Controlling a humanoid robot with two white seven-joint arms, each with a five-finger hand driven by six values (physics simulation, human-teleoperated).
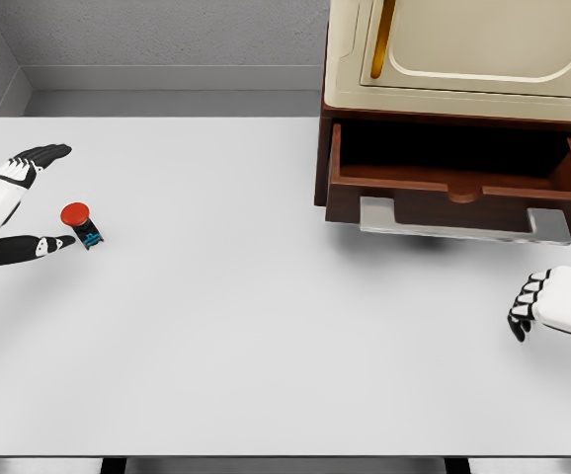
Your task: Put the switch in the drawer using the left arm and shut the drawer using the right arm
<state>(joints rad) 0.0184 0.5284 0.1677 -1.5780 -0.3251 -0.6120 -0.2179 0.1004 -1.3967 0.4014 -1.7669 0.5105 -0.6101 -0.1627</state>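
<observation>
The switch (81, 223) lies on the white table (266, 336) far to the left, a small thing with a red round cap and a dark body showing a bit of blue. It looks light and rigid, and I'd guess the smooth cap could slip, so the squarer dark body seems the better place to pinch. The left hand (27, 197) sits right beside it, spread wide, one dark finger above and another reaching in just under the cap, holding nothing. Well apart on the right stands the brown drawer (458, 183), pulled open under a cream cabinet (463, 49), its grey handle (463, 225) facing forward. Between switch and drawer nothing stands in the way. The right hand (547, 306) rests low at the right edge, fingers curled, holding nothing.
</observation>
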